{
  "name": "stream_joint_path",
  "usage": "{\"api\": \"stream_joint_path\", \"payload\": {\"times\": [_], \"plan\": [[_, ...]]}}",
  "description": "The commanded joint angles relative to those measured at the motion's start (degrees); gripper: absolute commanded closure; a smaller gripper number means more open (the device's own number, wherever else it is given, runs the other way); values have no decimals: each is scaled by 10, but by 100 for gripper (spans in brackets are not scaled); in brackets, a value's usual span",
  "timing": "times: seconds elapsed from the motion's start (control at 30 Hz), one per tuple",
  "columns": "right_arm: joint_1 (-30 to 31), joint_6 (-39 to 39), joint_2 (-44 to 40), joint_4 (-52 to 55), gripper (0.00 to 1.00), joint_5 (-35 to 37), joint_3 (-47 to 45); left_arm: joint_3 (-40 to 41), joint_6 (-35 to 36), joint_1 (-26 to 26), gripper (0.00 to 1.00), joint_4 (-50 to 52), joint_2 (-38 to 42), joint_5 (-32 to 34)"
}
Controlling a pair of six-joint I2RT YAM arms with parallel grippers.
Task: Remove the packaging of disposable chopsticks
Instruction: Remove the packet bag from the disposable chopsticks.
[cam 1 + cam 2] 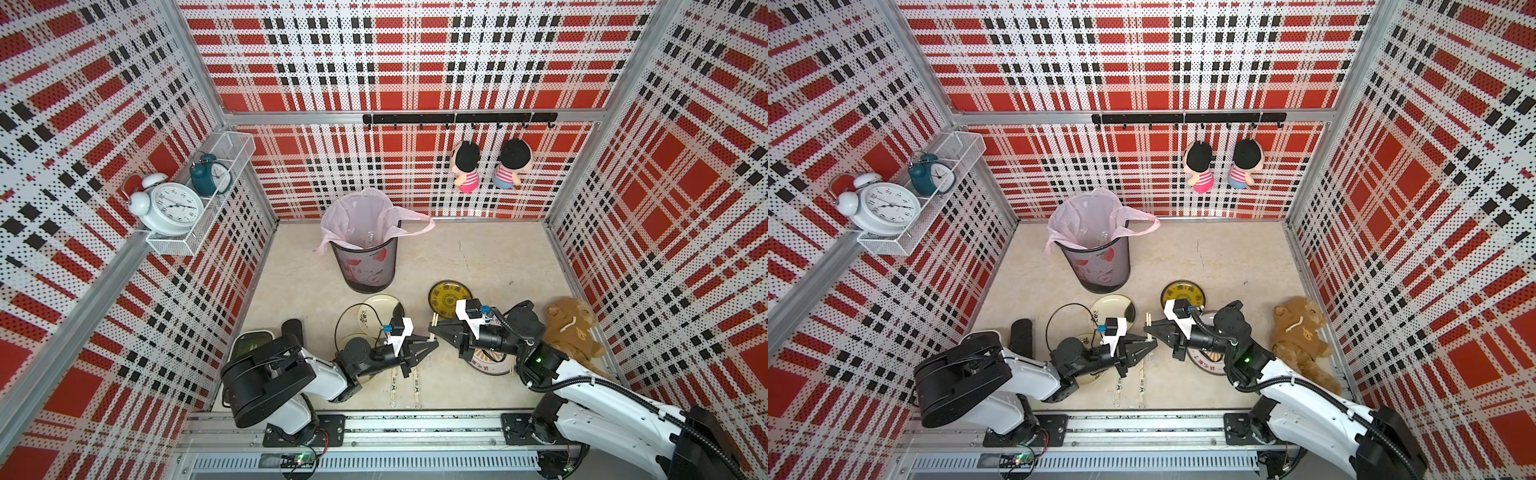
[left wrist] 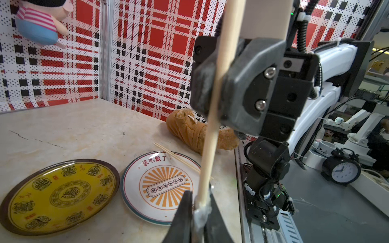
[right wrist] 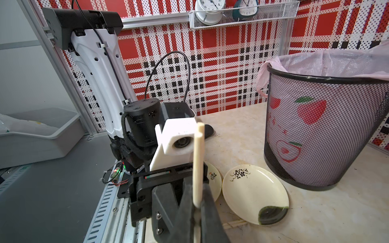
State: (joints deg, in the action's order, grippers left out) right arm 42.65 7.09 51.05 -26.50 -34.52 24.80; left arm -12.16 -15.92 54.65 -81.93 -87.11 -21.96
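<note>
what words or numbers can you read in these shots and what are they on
"該吃飯了": rim of the white sunburst plate
That plate's centre banner: too small to read
yellow plate seals: unreadable
"1" to "12": white alarm clock dial
Loose packaging: print too small to read

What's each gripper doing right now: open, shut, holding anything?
Left gripper: nearly closed on the crumpled end of the clear packaging.
Right gripper: closed on the chopsticks.

Left end effector (image 1: pixel 435 343) and right end effector (image 1: pixel 431 328) facing, nearly tip to tip, right one clamped tight
</note>
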Motion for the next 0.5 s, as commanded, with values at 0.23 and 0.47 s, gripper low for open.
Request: {"api": "stream_joint_path", "payload": {"times": [0.23, 0.47], "plan": [[-4, -22, -24, -53, 100, 14, 33, 4, 6, 12, 84, 71, -5, 12], [-5, -28, -33, -43, 100, 15, 47, -5, 6, 15, 84, 73, -32, 13]]}}
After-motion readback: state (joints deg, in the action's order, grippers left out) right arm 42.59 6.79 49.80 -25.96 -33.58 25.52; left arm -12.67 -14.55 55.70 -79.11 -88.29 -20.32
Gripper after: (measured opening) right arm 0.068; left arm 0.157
